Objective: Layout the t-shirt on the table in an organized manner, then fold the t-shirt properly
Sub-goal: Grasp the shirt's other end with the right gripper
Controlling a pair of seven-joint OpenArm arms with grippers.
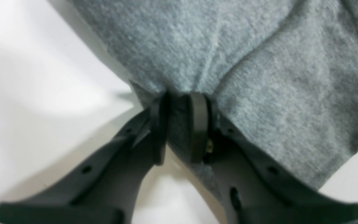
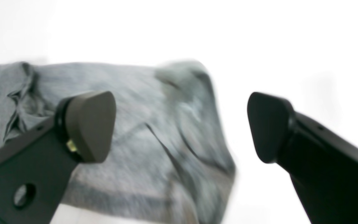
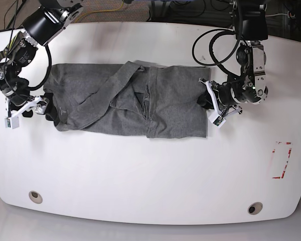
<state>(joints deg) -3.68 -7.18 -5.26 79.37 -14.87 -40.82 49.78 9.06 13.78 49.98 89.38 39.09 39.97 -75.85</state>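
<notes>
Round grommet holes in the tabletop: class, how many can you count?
2: one grommet hole near the front left edge, another near the front right edge. The t-shirt may hide others.

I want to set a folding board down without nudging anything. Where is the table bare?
Widest bare patch: the table's near strip, between the t-shirt's lower edge and the two grommet holes. The far strip is narrower. It is crowded at both shirt ends: left gripper clamps one, right gripper hangs open at the other.

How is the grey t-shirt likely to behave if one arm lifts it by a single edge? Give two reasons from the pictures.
The t-shirt would probably droop and stretch, since it lies creased and bunched. It likely won't slip, because the left gripper pinches soft knit cloth.
</notes>
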